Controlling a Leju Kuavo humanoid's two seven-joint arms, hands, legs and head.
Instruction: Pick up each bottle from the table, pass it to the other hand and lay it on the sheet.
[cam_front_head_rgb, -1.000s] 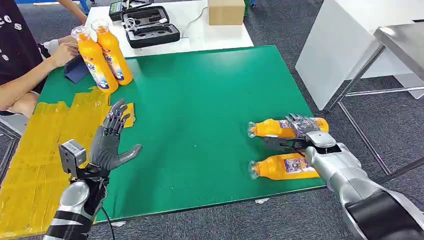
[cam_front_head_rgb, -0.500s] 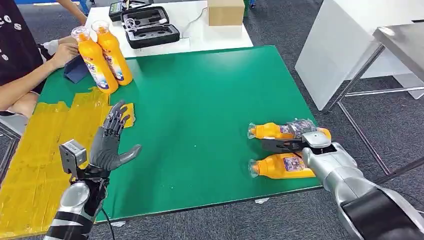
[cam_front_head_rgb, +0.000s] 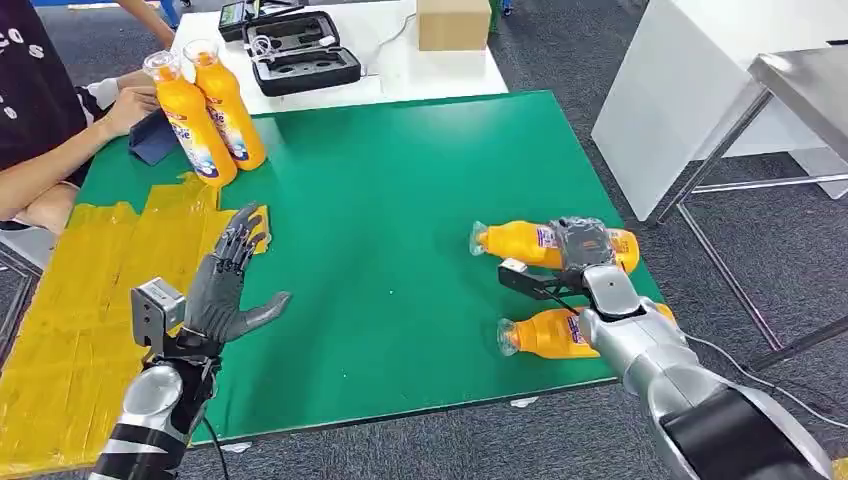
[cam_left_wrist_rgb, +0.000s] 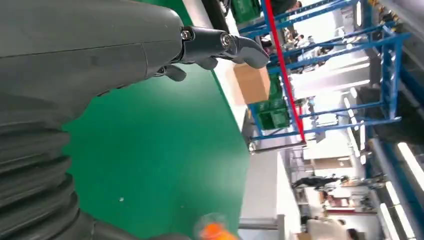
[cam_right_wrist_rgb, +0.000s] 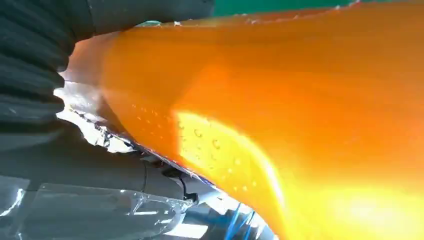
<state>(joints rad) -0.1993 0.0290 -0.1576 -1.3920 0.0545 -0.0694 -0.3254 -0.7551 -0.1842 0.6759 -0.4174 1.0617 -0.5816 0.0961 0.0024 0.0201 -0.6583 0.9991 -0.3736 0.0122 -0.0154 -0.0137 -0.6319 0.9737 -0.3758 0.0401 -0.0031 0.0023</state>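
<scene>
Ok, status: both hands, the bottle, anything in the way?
Right hand grips the far lying bottle. Left hand open, raised beside the yellow sheet. Green table between them clear.

Right robot hand (cam_front_head_rgb: 578, 252) grips 1 orange bottle (cam_front_head_rgb: 520, 241) above green table (cam_front_head_rgb: 400, 200).

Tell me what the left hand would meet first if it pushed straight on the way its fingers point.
Probably nothing on the table, as the left hand is raised and points out over it; depth is unclear.
</scene>
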